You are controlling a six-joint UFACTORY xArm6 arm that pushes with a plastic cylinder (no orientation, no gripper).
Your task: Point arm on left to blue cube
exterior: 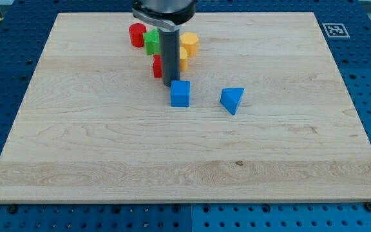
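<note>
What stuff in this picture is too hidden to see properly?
- Red block, camera view: my rod covers most of it, so its shape is unclear.
- Yellow block beside the rod: partly hidden, shape unclear.
- Green block: the arm covers its right side.
- Arm: cut off by the view's top edge.
- Whether my tip touches the blue cube: it sits just above the cube's left corner; contact cannot be told.

Tip [171, 84] just above-left of blue cube [180, 93], near touching.

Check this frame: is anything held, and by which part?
Nothing is held. My tip sits just above-left of the blue cube, close to its top edge.
</note>
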